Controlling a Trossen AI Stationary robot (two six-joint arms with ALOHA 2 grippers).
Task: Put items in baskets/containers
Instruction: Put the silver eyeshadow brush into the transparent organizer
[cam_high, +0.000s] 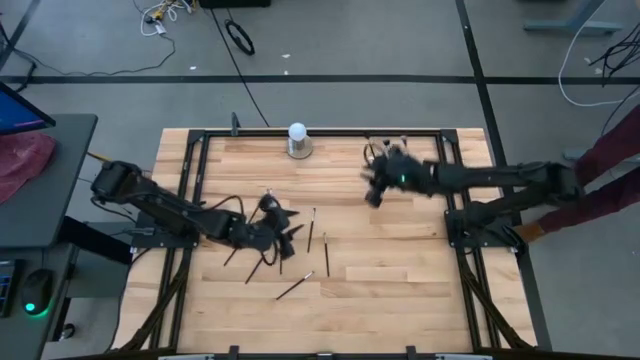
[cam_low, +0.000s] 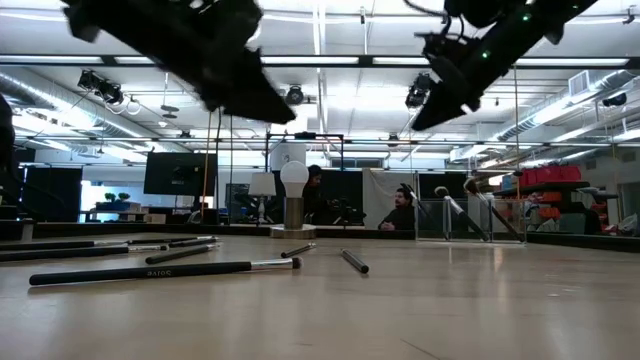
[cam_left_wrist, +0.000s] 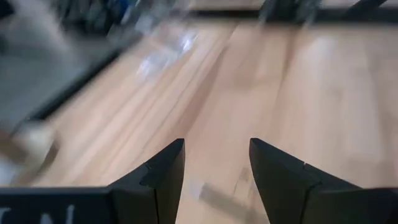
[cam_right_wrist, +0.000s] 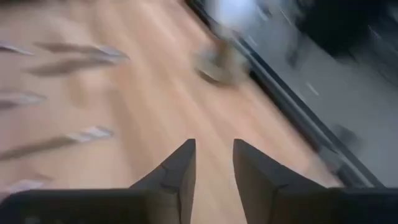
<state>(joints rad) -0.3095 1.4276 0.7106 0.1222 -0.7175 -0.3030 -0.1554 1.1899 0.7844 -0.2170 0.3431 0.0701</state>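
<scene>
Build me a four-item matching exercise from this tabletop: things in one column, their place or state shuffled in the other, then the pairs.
Things:
1. white ball on grey base
2. left gripper
3. right gripper
4. scattered brushes

Place or state:
A. open, raised over bare wood on the table's right half
B. lying flat on the wood
C. standing upright at the middle of the table's back edge
D. open, well above the loose brushes

Pairs: 1-C, 2-D, 3-A, 4-B

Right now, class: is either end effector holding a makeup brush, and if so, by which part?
Neither. The left end effector and the right end effector both stand open, with only bare table between their fingers.
</scene>
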